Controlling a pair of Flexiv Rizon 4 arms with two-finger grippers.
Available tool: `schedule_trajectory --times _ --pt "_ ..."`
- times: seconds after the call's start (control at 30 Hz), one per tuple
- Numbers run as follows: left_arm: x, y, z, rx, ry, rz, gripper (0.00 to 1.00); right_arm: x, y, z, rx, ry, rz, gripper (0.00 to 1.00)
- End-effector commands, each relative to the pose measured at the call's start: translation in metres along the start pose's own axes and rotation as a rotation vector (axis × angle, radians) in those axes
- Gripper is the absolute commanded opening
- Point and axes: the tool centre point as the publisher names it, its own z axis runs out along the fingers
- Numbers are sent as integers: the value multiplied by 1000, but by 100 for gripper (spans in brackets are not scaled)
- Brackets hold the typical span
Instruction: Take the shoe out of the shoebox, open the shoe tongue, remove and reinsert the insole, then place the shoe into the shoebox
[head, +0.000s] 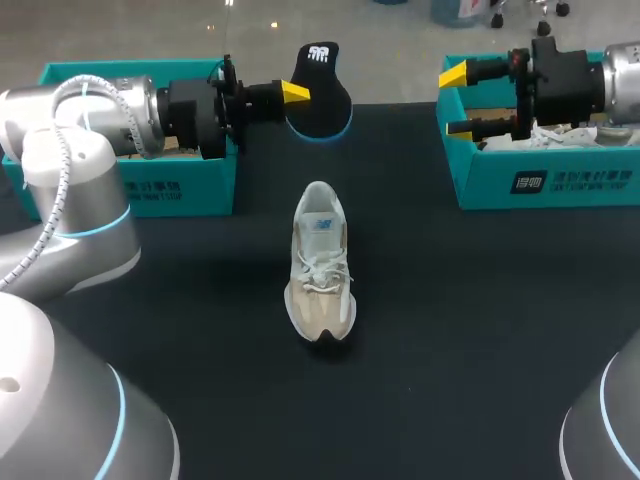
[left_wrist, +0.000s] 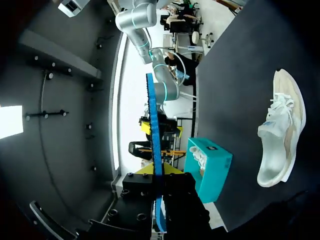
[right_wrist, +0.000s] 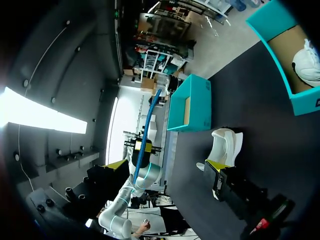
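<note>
The left tool (head: 297, 93) pinches the insole (head: 322, 95), held raised beside the left shoebox (head: 150, 185). The right tool (head: 458, 101) is spread, above the right shoebox (head: 560, 182). The shoe (head: 320, 262) stands upright mid-table (head: 470, 330), apart from both boxes.

Much of the left shoebox (head: 180, 190) lies hidden behind the left arm (head: 100, 115).
</note>
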Motion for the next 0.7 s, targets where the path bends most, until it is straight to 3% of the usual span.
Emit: schedule_trajectory --times 0.03,0.4,0.47,0.53,0.7 --pt "-4 -2 0 -59 20 -384 0 0 -1 0 -2 -3 0 100" --pt "4 -9 -1 147 137 -1037 0 0 -1 0 -2 -3 0 100" --pt "3 -16 -1 272 113 -1176 0 0 -1 0 -2 -3 0 100" --pt "2 -20 1 337 45 -1278 0 0 -1 0 -2 -3 0 100" --pt "2 -20 1 337 45 -1278 0 0 -1 0 -2 -3 0 100"
